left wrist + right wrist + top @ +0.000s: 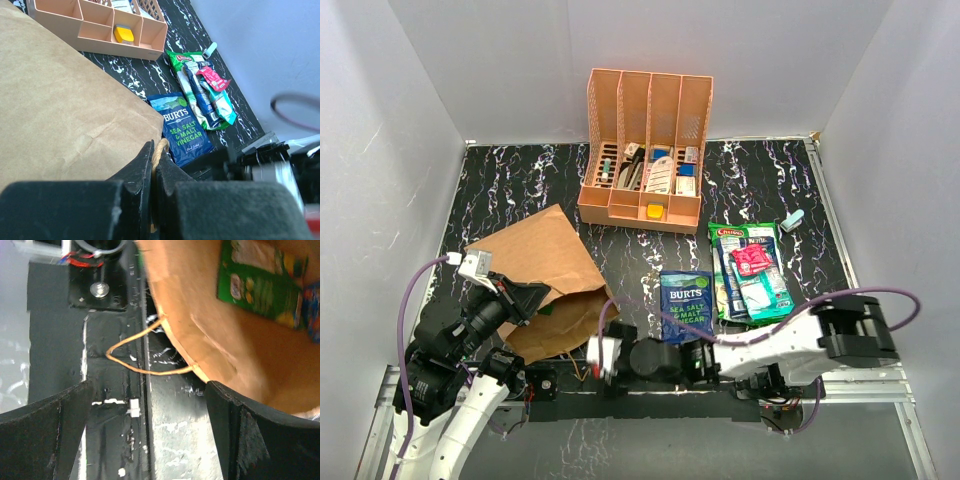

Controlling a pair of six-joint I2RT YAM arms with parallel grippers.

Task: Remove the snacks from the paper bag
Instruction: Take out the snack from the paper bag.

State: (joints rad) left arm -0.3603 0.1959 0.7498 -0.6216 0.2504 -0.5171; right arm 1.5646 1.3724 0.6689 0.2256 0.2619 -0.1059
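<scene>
The left gripper [153, 150] pinches the thin cord handle [161, 148] of the brown kraft paper bag [545, 255] lying left. The right gripper [150, 385] gapes wide at its mouth. A green glossy packet [260, 287] inside is blurred and cut off. Further right lie loose packets [750, 270].

Inside the paper bag [210, 315], a green packet [260, 285] is blurred, its label unreadable, cut by the picture's top edge. Near the counter's right edge, overlapping packets [752, 275] hide each other's labels.
</scene>
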